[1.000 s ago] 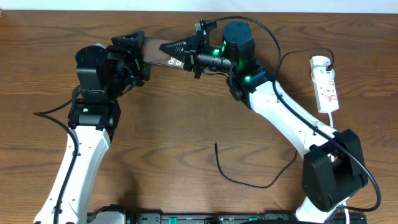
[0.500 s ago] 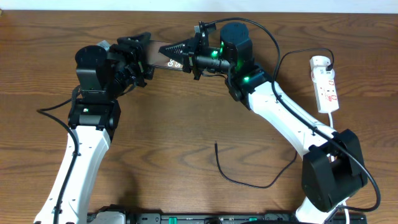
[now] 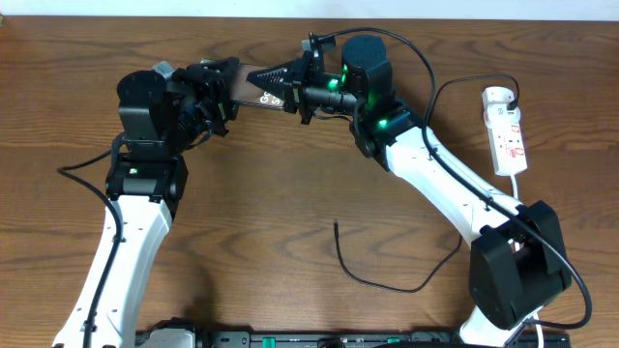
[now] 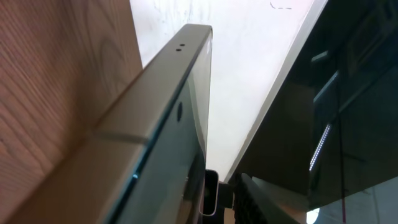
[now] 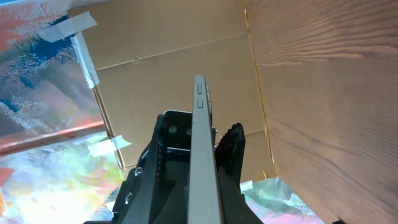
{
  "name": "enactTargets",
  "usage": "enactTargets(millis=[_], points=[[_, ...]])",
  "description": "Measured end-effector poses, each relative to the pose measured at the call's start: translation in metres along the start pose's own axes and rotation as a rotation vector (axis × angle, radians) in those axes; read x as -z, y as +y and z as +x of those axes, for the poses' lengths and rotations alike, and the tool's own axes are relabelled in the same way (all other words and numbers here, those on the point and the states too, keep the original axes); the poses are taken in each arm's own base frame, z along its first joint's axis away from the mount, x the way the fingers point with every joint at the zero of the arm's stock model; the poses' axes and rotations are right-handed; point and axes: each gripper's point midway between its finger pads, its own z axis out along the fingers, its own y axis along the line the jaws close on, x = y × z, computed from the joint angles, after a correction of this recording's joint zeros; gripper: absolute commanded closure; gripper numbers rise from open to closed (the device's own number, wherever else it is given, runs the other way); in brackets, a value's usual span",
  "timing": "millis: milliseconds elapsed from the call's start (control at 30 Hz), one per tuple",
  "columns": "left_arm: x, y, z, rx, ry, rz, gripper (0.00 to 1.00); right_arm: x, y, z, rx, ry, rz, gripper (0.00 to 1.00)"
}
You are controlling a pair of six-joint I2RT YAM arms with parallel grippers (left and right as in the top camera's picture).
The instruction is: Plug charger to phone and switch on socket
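The phone (image 3: 253, 85), a bronze-brown slab with white lettering, is held above the back of the table. My right gripper (image 3: 283, 81) is shut on its right end. In the right wrist view the phone's edge (image 5: 202, 162) sits clamped between the right gripper's fingers (image 5: 200, 124). My left gripper (image 3: 219, 81) straddles the phone's left end. In the left wrist view the phone (image 4: 155, 124) runs past the left gripper's jaws (image 4: 221, 199), with a gap to one finger. The charger cable (image 3: 387, 287) lies on the table, its tip (image 3: 336, 224) free. The white socket strip (image 3: 506, 130) lies at the right.
The charger cable loops up past my right arm toward the head of the socket strip (image 3: 499, 97). The strip's white lead runs down behind the right arm base (image 3: 513, 275). The table's back edge is just behind the phone.
My left gripper has slid right and slightly back, further over the phone's left end. The phone and my right gripper have stayed in place.
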Motion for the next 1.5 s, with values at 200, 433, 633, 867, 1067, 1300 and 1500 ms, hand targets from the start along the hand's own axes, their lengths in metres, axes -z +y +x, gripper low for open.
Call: enactTargets(millis=[200, 433, 633, 867, 1067, 1300, 1500], points=[[-0.001, 0.001, 0.002, -0.026, 0.002, -0.004, 0.69, -0.001, 0.000, 0.000, 0.002, -0.003, -0.002, 0.99], [-0.001, 0.003, 0.002, -0.038, 0.001, -0.009, 0.87, -0.001, 0.003, -0.001, -0.001, -0.009, -0.009, 0.99], [-0.001, 0.001, 0.001, -0.055, -0.002, -0.002, 0.89, -0.001, 0.003, -0.001, -0.063, -0.010, -0.009, 0.99], [-0.001, 0.000, 0.001, -0.063, -0.001, 0.004, 0.92, -0.001, 0.003, -0.001, -0.090, -0.011, -0.009, 0.99], [-0.001, 0.000, 0.001, -0.068, -0.001, 0.004, 0.92, -0.001, 0.002, 0.001, -0.075, -0.002, -0.007, 0.84], [-0.001, 0.001, -0.003, -0.083, -0.026, -0.001, 0.93, -0.006, 0.000, 0.021, -0.021, 0.079, 0.002, 0.55], [-0.001, 0.001, -0.004, -0.083, -0.032, -0.001, 0.92, -0.006, 0.000, 0.024, -0.010, 0.100, 0.004, 0.01]])
